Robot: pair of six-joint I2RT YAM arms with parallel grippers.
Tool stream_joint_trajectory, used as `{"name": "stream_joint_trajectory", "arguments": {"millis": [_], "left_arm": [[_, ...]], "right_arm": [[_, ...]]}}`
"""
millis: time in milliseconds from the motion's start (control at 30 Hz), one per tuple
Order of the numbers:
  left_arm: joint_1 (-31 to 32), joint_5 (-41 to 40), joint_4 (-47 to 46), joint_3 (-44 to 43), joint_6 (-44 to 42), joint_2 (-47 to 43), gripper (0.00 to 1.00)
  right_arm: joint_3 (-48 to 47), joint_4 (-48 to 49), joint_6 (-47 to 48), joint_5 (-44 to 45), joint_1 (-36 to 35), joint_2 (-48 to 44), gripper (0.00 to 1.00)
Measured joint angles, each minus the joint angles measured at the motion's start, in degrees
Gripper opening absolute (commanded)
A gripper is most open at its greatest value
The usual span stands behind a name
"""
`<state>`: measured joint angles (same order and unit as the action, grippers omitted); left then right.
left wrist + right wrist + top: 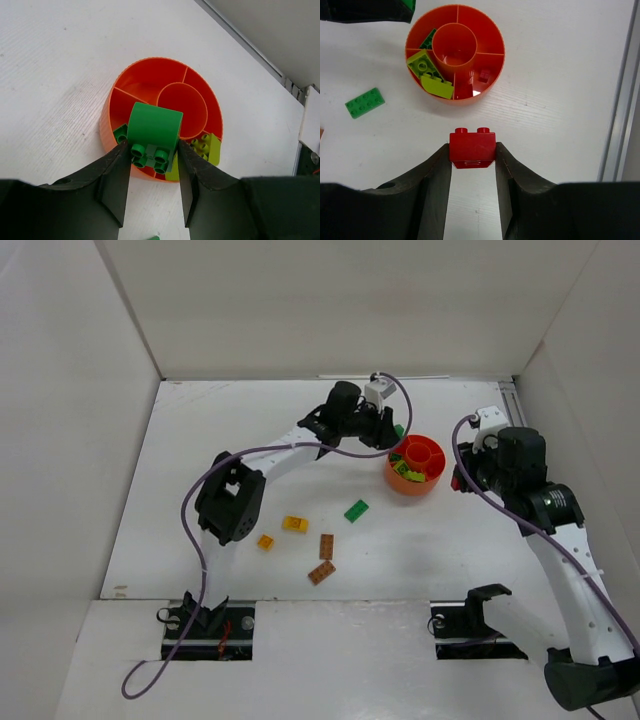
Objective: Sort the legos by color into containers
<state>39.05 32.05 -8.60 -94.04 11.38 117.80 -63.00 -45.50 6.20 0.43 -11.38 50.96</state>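
Note:
The orange-red divided bowl (398, 483) stands right of centre. My left gripper (393, 433) is shut on a green curved brick (154, 131) and holds it over the bowl's left rim, above a compartment with a green brick (120, 134). Lime bricks (210, 148) lie in the adjoining compartment. My right gripper (461, 480) is shut on a red brick (472, 147) just right of the bowl (492, 82), above the table. Red bricks (484, 75) lie in one compartment. A flat green brick (356, 510), a yellow (295, 524), an orange (265, 541) and two brown bricks (326, 546) lie loose on the table.
White walls enclose the table on the left, back and right. A metal rail (619, 100) runs along the right edge. The left arm's purple cable (300, 447) arches over the table's middle left. The second brown brick (321, 573) lies near the front edge.

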Motion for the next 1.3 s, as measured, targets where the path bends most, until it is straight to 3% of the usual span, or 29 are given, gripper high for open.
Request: {"name": "stream_joint_trajectory", "arguments": {"millis": [233,500,633,733,933,1100,1300], "left_arm": [[0.76,-0.85,3.58,-6.93,-0.98,5.01,0.07],[1.05,-0.68,6.56,-9.05,-1.92,7.39,0.1],[1.11,-0.63,7.32,-9.05,-2.16,7.63,0.18],[1.33,-0.57,8.0,-9.05,-2.73,7.63,0.31],[2.67,-1.38,9.11,-9.05,-3.93,7.63,0.35],[3.26,-1.99,9.57,-8.79,-4.28,7.61,0.46],[3.26,-2.4,9.79,-8.39,-4.48,7.61,0.47]], "right_arm": [[-0.07,-0.52,-0.2,1.33,0.11,1.2,0.0],[-0.07,-0.55,-0.24,2.05,0.11,1.36,0.0],[-0.07,-0.55,-0.24,2.19,0.11,1.36,0.0],[-0.07,-0.55,-0.24,2.21,0.11,1.36,0.0],[-0.07,-0.55,-0.24,2.19,0.11,1.36,0.0],[-0.07,-0.55,-0.24,2.19,0.11,1.36,0.0],[-0.07,-0.52,-0.24,2.16,0.11,1.36,0.0]]}}
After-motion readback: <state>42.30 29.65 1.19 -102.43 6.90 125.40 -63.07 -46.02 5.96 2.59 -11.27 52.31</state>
